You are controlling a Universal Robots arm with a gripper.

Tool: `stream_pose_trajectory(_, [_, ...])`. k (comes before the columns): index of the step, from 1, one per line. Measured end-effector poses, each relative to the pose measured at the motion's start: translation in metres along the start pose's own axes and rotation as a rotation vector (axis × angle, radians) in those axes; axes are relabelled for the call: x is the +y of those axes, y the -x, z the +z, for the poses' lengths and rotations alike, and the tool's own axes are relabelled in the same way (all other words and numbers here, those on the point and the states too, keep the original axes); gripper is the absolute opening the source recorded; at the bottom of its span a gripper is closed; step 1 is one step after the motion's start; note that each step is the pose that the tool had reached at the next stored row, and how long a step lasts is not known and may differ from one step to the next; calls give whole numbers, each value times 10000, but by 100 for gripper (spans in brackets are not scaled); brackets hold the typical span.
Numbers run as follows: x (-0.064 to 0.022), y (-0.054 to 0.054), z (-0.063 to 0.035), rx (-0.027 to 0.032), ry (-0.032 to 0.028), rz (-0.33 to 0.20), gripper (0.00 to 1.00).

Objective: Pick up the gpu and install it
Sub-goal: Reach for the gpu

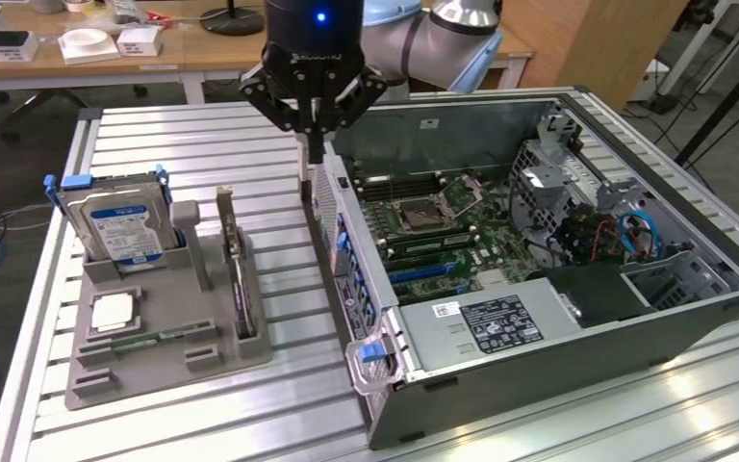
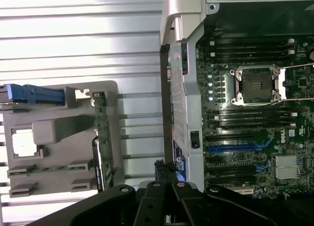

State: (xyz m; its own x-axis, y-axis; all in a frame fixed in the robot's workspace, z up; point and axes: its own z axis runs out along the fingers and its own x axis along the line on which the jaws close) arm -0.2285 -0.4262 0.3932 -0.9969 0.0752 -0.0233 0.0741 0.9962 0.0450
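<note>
Above the rear wall of the PC case (image 1: 511,385), on the side facing the tray, my gripper (image 1: 313,154) hangs with fingers pointing down. Jaws are closed together, and I see nothing held between them. The black body above the fingers carries small white lettering, prob. a maker's name, too fine for me to read.

The gpu (image 1: 242,279) sits upright on edge in a slot of the grey tray (image 1: 151,371), silver bracket end toward the far side, well apart from the gripper. Just beside it, toward the exterior view's left, the hard drive (image 1: 115,226) stands in blue clips. Its blue-and-white label has print I can't make out.

Case lies open. On the motherboard (image 2: 245,138) I read "DELL" near one edge, sideways in the wrist view. The CPU socket (image 2: 258,84) is open. A black label (image 1: 498,322) w/ white text and a white barcode sticker (image 1: 446,310) sit on the case's near section; both illegible.
</note>
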Motion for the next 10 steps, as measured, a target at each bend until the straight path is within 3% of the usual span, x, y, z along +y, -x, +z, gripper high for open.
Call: stream_pose_trajectory(10, [-27,-143,-4,0,0,1,11])
